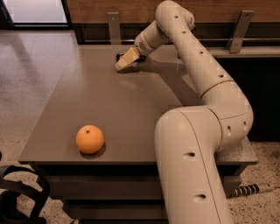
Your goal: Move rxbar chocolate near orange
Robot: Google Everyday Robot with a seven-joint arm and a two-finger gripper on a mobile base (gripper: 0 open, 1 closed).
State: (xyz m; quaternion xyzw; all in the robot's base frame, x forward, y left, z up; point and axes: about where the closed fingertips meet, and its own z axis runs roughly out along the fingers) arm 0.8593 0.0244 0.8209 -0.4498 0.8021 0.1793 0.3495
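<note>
Rxbar chocolate, a thin flat black wrapped snack bar (119,56), lies at the far edge of a smooth grey-brown tabletop (100,96). Only a dark sliver of it shows, beside and under the tan two-finger gripper (126,60). The gripper is low over the bar at the end of a long cream jointed robot arm (205,78). Whether the gripper is open, closed or gripping the bar cannot be told.

A round bright orange fruit with a small dark stem dimple (90,139) sits near the front left corner of the table, well apart from the bar.

The step in hand looks like the pick-up. A flat bar offers little to grip, so the gripper should likely press low at the table and close across the narrow width. Then it should lift clear and carry the bar toward the front, setting it down just beside the orange without nudging it, since the fruit could roll.

Speckled stone floor (35,87) surrounds the table. Wood panelling (109,6) runs behind it.
</note>
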